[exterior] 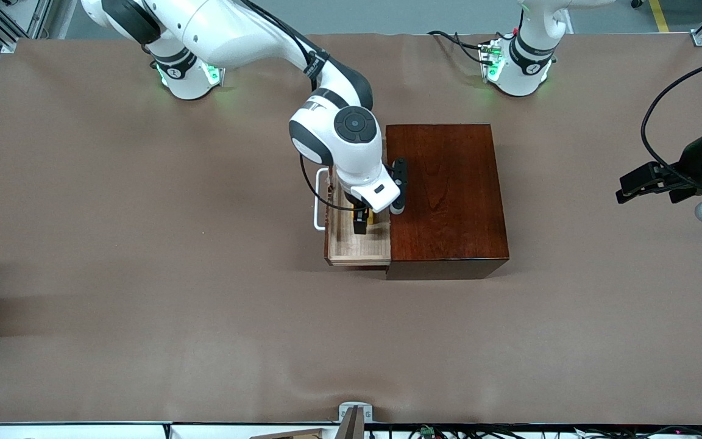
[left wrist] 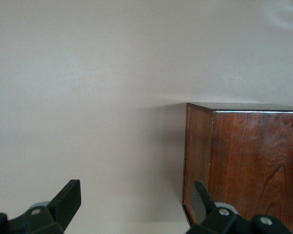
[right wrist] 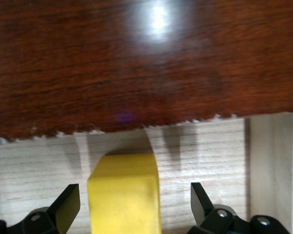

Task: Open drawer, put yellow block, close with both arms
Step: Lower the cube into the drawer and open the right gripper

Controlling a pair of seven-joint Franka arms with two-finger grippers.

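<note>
The drawer (exterior: 357,245) stands pulled out of the dark wooden box (exterior: 445,195) toward the right arm's end of the table, its white handle (exterior: 319,210) leading. The yellow block (right wrist: 124,195) rests on the drawer's pale floor (right wrist: 210,151). My right gripper (right wrist: 135,207) reaches down into the drawer and stands open around the block, with a gap on each side. In the front view the block (exterior: 373,218) peeks out beside that gripper (exterior: 360,227). My left gripper (exterior: 624,188) hangs open over the table toward the left arm's end, apart from the box (left wrist: 249,165).
Brown paper covers the table (exterior: 144,274). The right arm's wrist and its black camera mount (exterior: 398,183) overhang the box's edge above the drawer. A small bracket (exterior: 355,411) sits at the table edge nearest the front camera.
</note>
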